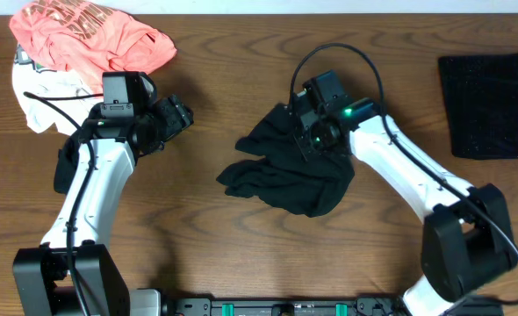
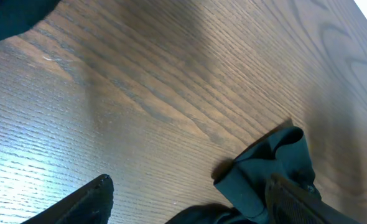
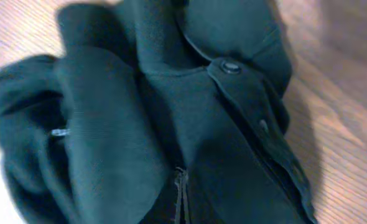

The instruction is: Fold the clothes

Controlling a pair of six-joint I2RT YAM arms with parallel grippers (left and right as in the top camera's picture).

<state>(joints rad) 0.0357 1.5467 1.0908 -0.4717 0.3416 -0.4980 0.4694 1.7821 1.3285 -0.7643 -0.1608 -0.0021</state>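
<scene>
On the grained wooden table point(image 1: 197, 254), a coral-pink tee point(image 1: 92, 35) lies over a white garment point(image 1: 31, 96) at the far-left corner. The left gripper point(image 1: 180, 114) hangs spread above bare wood. At centre, the right gripper point(image 3: 180, 190) hovers empty above a crumpled black garment point(image 1: 276, 180). A folded black garment point(image 1: 487, 105) lies at the right edge.

Evenly lit, mild glare; right wrist view blurred.

Ctr garment point(image 1: 281, 175) blk, maybe dk green; tee point(image 1: 92, 35) coral-pink w/ print; table point(image 1: 224, 88) brown wood-grain.
</scene>
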